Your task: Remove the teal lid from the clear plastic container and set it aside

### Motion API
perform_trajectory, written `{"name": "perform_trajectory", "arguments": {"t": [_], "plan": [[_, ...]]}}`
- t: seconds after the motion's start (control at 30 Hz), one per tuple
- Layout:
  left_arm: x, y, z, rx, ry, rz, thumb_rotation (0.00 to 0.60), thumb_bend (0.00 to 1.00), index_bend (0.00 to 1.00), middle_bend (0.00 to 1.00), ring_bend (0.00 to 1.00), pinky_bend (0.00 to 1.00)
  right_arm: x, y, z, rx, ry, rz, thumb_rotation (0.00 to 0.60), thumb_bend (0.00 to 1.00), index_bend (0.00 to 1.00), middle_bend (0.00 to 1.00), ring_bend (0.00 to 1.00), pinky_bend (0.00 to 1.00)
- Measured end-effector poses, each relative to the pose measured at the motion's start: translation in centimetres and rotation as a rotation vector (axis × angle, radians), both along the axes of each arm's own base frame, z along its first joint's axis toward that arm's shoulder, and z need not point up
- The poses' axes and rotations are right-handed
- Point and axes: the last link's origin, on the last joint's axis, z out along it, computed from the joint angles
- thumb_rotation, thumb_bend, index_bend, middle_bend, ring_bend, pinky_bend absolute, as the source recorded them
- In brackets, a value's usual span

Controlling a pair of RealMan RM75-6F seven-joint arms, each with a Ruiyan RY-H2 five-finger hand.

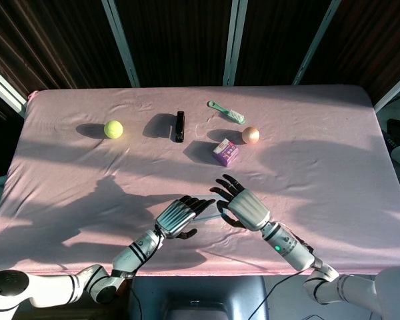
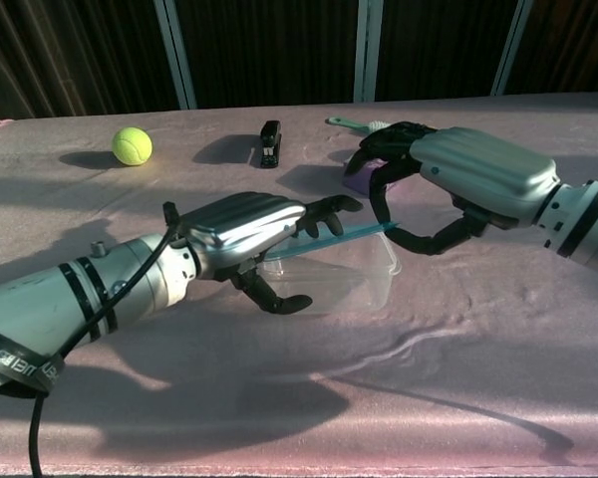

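**Lid tilted, half off**

Lid [image 2: 341, 239] sat tilted over the container [image 2: 364, 284] near the table's [image 1: 333, 167] 6 o'clock edge. Right hand [image 2: 448, 184] pinched its 3 o'clock edge; left hand [image 2: 244, 234] was open at its 9 o'clock side. Risk: uneven pull could drag or tip the light container.

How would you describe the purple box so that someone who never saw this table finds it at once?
On the pink table, look at the far half, where small things lie in a loose row. The purple box sits a little nearer than that row, just in front of the peach ball and the green brush. It is the only purple, boxy thing there.
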Motion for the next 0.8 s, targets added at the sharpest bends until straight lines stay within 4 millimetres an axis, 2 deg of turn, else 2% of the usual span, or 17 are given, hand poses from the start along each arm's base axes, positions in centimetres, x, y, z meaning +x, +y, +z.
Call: {"name": "perform_trajectory", "arguments": {"t": [0.2,0.23,0.3,0.6,0.8], "plan": [[-0.2,0.1,0.4,-0.008,-0.042,0.008,0.6,0.29,0.0,0.13,0.07,0.1,-0.1,0.2,0.1,-0.033,-0.008,0.03,0.6,0.56,0.82,0.36,0.18,0.23],[-0.3,0.1,0.5,-0.004,-0.047,0.006,0.6,0.29,0.0,0.07,0.02,0.06,-0.1,0.3,0.1,-0.036,-0.008,0.034,0.6,0.57,0.82,0.36,0.19,0.24],[-0.4,0.3,0.7,0.007,-0.059,0.002,0.6,0.29,0.0,0.01,0.0,0.01,0.0,0.3,0.1,-0.039,-0.009,0.041,0.6,0.57,0.83,0.37,0.19,0.24],[-1.4,1.4,1.8,0.054,-0.119,0.037,0.6,0.29,0.0,0.0,0.0,0.0,-0.1,0.6,0.6,-0.086,-0.01,0.085,0.6,0.57,0.84,0.38,0.2,0.27],[-2.5,1.9,3.1,0.083,-0.134,0.056,0.6,0.29,0.0,0.0,0.0,0.0,-0.4,0.5,2.2,-0.146,-0.015,0.117,0.6,0.57,0.84,0.38,0.21,0.28]]}}
